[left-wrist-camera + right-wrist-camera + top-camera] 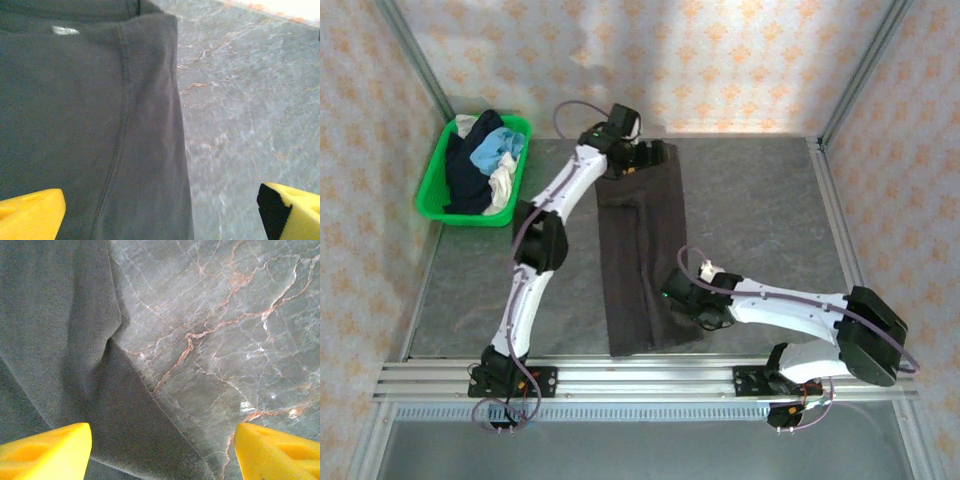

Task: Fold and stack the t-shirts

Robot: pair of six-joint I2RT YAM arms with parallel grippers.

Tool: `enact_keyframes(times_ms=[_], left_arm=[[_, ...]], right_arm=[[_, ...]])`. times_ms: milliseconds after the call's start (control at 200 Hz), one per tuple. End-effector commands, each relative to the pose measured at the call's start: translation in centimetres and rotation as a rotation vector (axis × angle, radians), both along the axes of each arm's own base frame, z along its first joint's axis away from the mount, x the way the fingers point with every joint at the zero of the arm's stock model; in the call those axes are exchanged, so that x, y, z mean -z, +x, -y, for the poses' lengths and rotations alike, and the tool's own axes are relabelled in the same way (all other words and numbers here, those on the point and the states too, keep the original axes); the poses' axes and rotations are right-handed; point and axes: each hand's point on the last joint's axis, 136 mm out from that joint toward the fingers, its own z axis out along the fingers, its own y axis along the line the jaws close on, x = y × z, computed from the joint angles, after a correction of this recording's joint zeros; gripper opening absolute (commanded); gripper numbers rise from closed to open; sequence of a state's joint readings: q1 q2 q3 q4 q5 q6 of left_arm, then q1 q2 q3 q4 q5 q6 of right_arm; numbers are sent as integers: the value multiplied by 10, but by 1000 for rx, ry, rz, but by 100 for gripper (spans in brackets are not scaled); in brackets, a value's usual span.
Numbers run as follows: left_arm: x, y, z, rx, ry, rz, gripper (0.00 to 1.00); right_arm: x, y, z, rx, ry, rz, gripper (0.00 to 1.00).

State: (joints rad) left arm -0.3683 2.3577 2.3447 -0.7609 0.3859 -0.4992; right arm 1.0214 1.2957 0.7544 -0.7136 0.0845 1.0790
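Left arm (535,290) first: glossy white shell links, broken up by chunky black joint housings, and there's a fat black elbow joint (540,243). A thin mauve cable loops off its upper end, and another curls below the black left base (510,375). The right arm (790,310) has the same white shells and black joints, plus a big boxy black shoulder block (875,335), with a mauve cable arching over the forearm. Red and dark wires dangle under the right base (785,385). Close in, the left jaws carry bright yellow fingertips (30,215), one with a black inner face. The right jaws' fingertips (45,452) are yellow too, moulded with shallow hollows.
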Motion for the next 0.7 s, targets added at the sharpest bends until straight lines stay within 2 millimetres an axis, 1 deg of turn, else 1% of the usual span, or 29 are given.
enact_keyframes(times_ms=[0,15,25,55,75,85,160,170,180,205,210,225,265,280,295,315,365,390,410,450,520,586,641,696], left_arm=[[-49,-53,-43,-17,141,42,100],[-49,-63,-48,-21,155,34,100],[-54,-67,-51,-25,159,40,100],[-45,-90,-62,-34,180,0,100],[-51,-105,-67,-34,173,2,100],[-45,-115,-70,-30,176,-18,100],[-24,-179,-89,-44,195,-62,100],[-16,-186,-91,-48,201,-76,100],[-20,-193,-93,-53,193,-62,100],[-10,-215,-97,-56,186,-78,100],[-6,-218,-98,-56,188,-86,100],[-3,-230,-100,-59,178,-91,100],[11,-260,-104,-76,160,-119,98],[19,-269,-104,-78,159,-136,98],[23,-279,-105,-80,153,-138,97],[28,-291,-103,-70,149,-142,96],[51,-324,-101,-65,138,-197,93],[59,-337,-99,-62,126,-215,92],[69,-349,-99,-61,124,-238,91],[82,-367,-98,-58,109,-261,90],[98,-389,-96,-72,61,-273,88],[107,-402,-89,-81,-6,-269,84],[109,-410,-79,-66,-54,-256,84],[111,-417,-72,-53,-64,-243,84]], right_arm=[[-5,-6,7,-66,-8,-25,75],[-5,-8,7,-70,-3,-28,75],[-5,-9,8,-74,-2,-32,75],[-4,-12,10,-77,2,-42,75],[-3,-14,11,-82,6,-48,75],[-3,-15,11,-85,7,-50,75],[2,-22,13,-104,22,-76,75],[3,-23,13,-108,24,-80,75],[4,-24,13,-110,26,-83,75],[7,-26,12,-112,32,-93,74],[7,-26,12,-112,34,-94,74],[8,-27,11,-116,39,-99,74],[10,-30,9,-121,52,-114,73],[10,-31,8,-123,56,-119,73],[11,-33,8,-125,56,-126,73],[11,-33,8,-125,54,-132,72],[13,-36,10,-123,44,-147,72],[14,-38,10,-123,43,-152,72],[15,-39,10,-123,45,-155,71],[17,-40,10,-122,52,-158,71],[22,-45,8,-120,74,-172,71],[28,-50,6,-123,97,-194,70],[32,-54,4,-125,106,-212,70],[36,-58,6,-127,98,-227,70]])
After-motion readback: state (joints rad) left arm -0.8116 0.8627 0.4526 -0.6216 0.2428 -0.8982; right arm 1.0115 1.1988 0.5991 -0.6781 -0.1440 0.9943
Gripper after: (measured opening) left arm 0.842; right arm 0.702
